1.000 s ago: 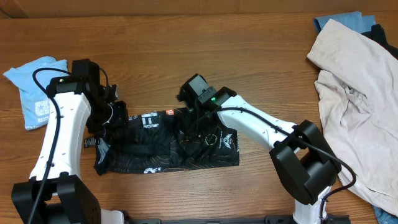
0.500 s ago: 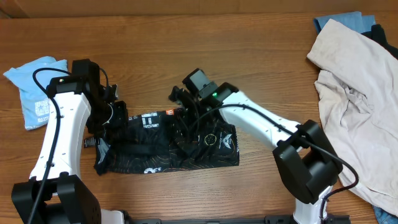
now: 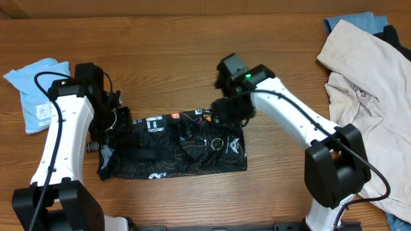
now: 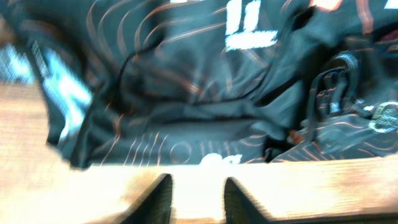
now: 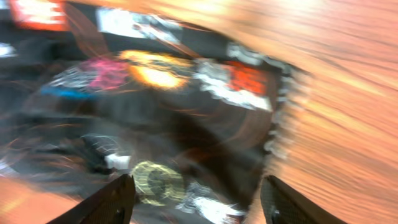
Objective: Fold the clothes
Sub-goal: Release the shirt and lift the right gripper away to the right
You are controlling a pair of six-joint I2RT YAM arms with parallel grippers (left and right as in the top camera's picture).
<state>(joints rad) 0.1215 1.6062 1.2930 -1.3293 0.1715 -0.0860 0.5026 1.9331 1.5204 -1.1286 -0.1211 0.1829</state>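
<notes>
Along the near middle of the table (image 3: 192, 199), a black printed shirt (image 3: 168, 149) lies spread in a rough rectangle, its long side running from 9 to 3 o'clock. At its 9 o'clock end the left gripper (image 3: 119, 123) hangs well above the edge of the cloth. In the left wrist view its fingers (image 4: 163, 198) stand a moderate way apart over bare wood with nothing between them, and the shirt lies just past their tips. At the shirt's 1 o'clock corner the right gripper (image 3: 230, 110) hangs over the cloth. The right wrist view is smeared with blur, yet its fingers (image 5: 111, 202) show spread wide with the shirt's printed patches beneath. They hold nothing, and whether they touch the cloth cannot be told.

Farther off, toward 9 o'clock and well apart from the shirt, lies a light blue folded cloth (image 3: 37, 90). At 3 o'clock a beige heap of clothing (image 3: 369, 109) covers the table's edge, and a blue garment (image 3: 356, 22) peeks out from behind it at 1 o'clock.
</notes>
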